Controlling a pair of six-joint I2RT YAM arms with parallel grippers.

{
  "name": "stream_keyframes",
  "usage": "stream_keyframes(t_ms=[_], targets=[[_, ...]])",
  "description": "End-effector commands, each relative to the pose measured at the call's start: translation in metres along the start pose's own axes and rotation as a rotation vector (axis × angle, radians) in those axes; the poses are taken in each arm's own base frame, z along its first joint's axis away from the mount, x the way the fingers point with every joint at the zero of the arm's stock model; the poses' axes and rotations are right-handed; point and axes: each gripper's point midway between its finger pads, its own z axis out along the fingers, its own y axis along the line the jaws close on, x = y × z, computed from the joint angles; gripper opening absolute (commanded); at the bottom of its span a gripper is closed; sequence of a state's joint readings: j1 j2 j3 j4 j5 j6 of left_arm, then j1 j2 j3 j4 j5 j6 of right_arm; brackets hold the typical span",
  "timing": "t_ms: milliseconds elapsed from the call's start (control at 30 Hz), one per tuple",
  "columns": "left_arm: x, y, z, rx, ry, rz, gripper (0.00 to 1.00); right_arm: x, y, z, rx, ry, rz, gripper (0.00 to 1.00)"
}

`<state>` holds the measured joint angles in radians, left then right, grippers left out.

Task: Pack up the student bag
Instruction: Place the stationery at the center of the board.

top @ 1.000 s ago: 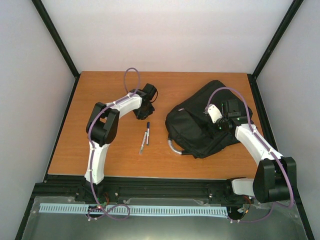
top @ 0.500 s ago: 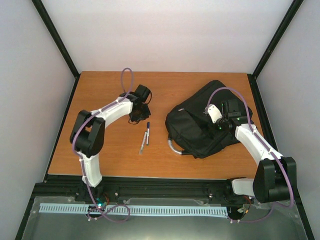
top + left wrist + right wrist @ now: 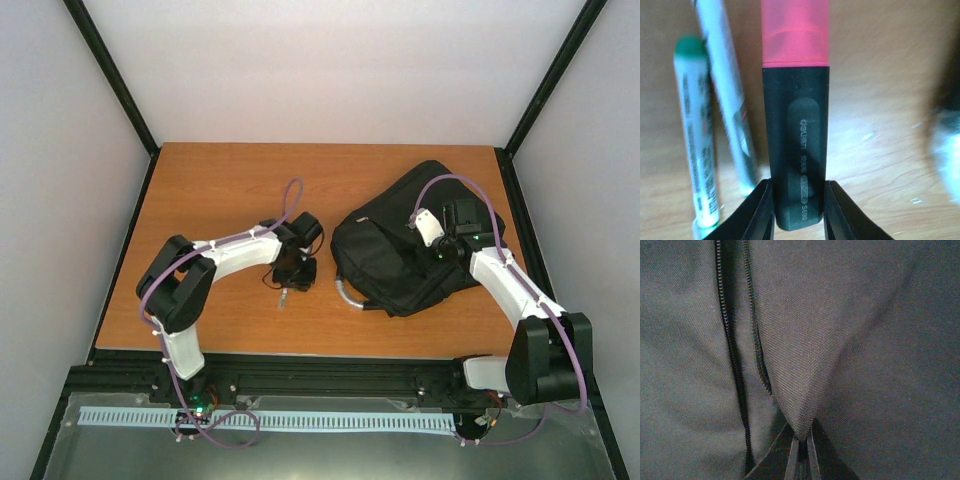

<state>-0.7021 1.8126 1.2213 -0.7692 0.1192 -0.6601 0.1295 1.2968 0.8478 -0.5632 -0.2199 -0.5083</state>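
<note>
The bench (image 3: 220, 190) is a wood-grain board with an orange-brown finish. Plain pale walls (image 3: 330, 70) and black frame posts (image 3: 112, 72) enclose it. A pale blue slotted strip (image 3: 260, 420) runs along the metal sill at its near edge.

Three writing items lie close together and roughly parallel:
- The highlighter (image 3: 796, 150) has a black body, a pink cap and pale printed lettering.
- The white pen (image 3: 727, 110) sits just beside it.
- The green-capped marker (image 3: 696, 150) is outermost, with a patterned barrel.
</note>
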Motion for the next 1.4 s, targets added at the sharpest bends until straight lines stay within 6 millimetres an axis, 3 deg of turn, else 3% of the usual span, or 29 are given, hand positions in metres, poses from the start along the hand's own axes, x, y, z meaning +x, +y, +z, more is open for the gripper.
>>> stream_keyframes(t_ms=[0,133,433,567,633,800,867,1067,1367], targets=[[0.033,-0.006,-0.011,0.022,0.032,0.1,0.12,0.005,0.012,0.003,-0.058,0.016,-0.002,0.03],[0.065,-0.013,-0.005,0.017,0.075,0.184,0.14,0.007,0.013,0.006,-0.067,0.028,-0.001,0.03],[0.115,0.007,0.009,-0.106,0.17,0.27,0.15,0.007,0.014,0.005,-0.07,0.024,0.001,0.03],[0.129,0.018,0.015,-0.135,0.201,0.303,0.18,0.006,0.015,0.005,-0.076,0.022,0.001,0.03],[0.127,0.018,0.013,-0.134,0.185,0.324,0.23,0.006,0.016,0.006,-0.082,0.022,0.003,0.03],[0.11,0.013,-0.003,-0.141,0.09,0.338,0.47,0.006,0.017,0.005,-0.087,0.021,0.003,0.03],[0.101,0.013,-0.007,-0.162,0.057,0.332,0.5,0.006,0.017,0.005,-0.088,0.019,0.003,0.03],[0.085,0.012,-0.008,-0.222,0.012,0.32,0.51,0.007,0.018,0.006,-0.092,0.021,0.004,0.03],[0.081,0.008,0.006,-0.231,0.019,0.302,0.46,0.008,0.017,0.007,-0.089,0.027,0.003,0.03]])
